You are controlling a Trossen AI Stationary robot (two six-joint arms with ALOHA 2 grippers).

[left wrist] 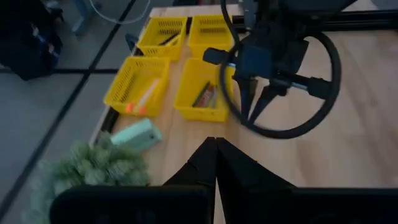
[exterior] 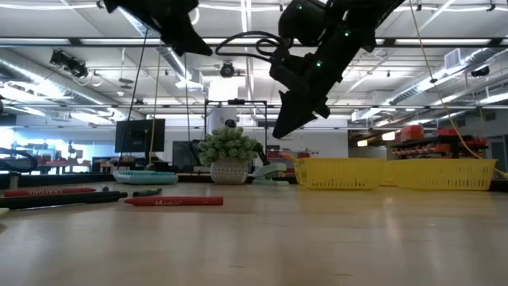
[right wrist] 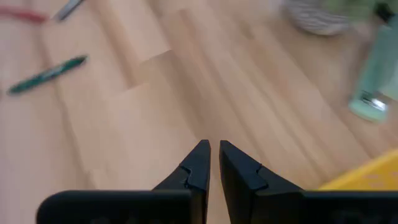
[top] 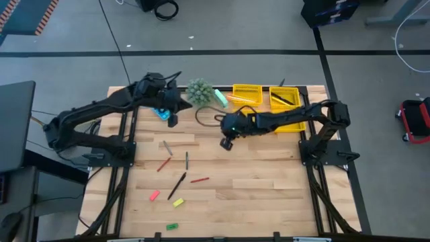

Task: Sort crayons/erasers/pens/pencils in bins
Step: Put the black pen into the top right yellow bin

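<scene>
Above the back-left part of the pale wooden desk point(top: 255, 181), left gripper point(left wrist: 215, 144), jaws pressed fully together on nothing, just beside a small green potted plant point(top: 199, 91). Over the desk's middle, right gripper point(right wrist: 212, 149), jaws nearly together with a thin gap, likewise empty and clear of the surface.

At the back right, four bright yellow rectangular plastic bins point(left wrist: 147, 84) in a tight block, some with stationery inside: an orange stick in one, a dark one in another. Next to them, a pale green oblong object point(left wrist: 133, 134).

Still loose on the desk in front: two short red crayons point(top: 199, 180), dark thin pens point(top: 177, 185) including a green-tinted one point(right wrist: 46, 76), a grey stick point(top: 166, 147), and three tiny block erasers, pink point(top: 154, 195), yellow point(top: 178, 202) and green point(top: 172, 226), near the front edge.
</scene>
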